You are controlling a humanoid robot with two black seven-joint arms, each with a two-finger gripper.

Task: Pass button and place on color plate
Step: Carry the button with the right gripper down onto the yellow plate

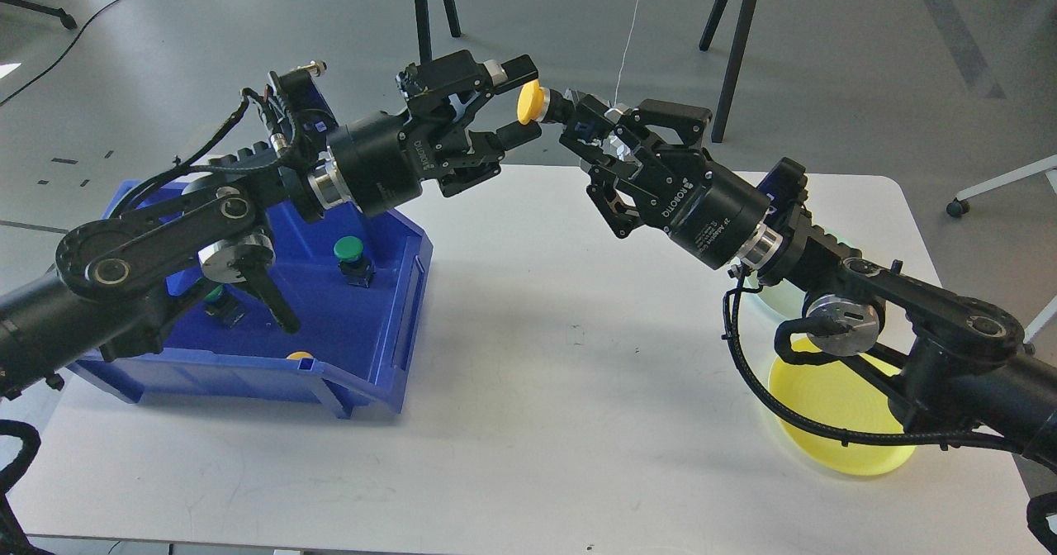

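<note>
White table (578,357) filled the lower frame, grey floor and black stand legs (735,43) behind. Top centre: yellow button (529,102) between spread left gripper (520,97) fingers, its stem clenched by right gripper (578,121). Yellow plate (834,423) lower right, partly arm-hidden; blue bin (380,324) left with green button (349,249).

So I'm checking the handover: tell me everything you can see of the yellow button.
The yellow button has a round, smooth plastic-looking yellow cap on a dark body. It hangs in mid-air above the table's far edge, cap pointing left, between the open left gripper's fingers. The right gripper is shut on its dark body.
</note>
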